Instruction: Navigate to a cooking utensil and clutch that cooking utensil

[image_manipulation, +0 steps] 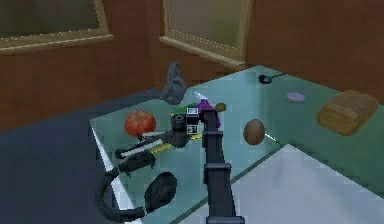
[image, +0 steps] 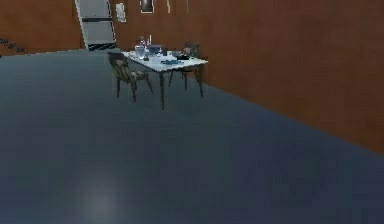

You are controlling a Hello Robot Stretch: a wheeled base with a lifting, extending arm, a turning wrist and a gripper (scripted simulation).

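Observation:
The arm (image_manipulation: pixel 216 175) rises over a pale green countertop (image_manipulation: pixel 300 125) in the arm side view. Its gripper (image_manipulation: pixel 126 154) points left, below a red tomato (image_manipulation: pixel 140 122). A thin pale strip lies along the fingers (image_manipulation: pixel 140 150) on the counter, so I cannot tell whether the gripper holds anything. A pair of dark headphones with a curved band lies at the counter's near left corner. A small dark long-handled utensil (image_manipulation: pixel 265 77) lies at the far edge.
On the counter are a grey figure (image_manipulation: pixel 175 82), a purple thing (image_manipulation: pixel 207 104), a brown oval (image_manipulation: pixel 254 131), a purple disc (image_manipulation: pixel 296 97) and bread (image_manipulation: pixel 348 110). Ahead, a table (image: pixel 165 62) with chairs (image: pixel 127 72) stands on open dark floor (image: pixel 150 150) by brown walls.

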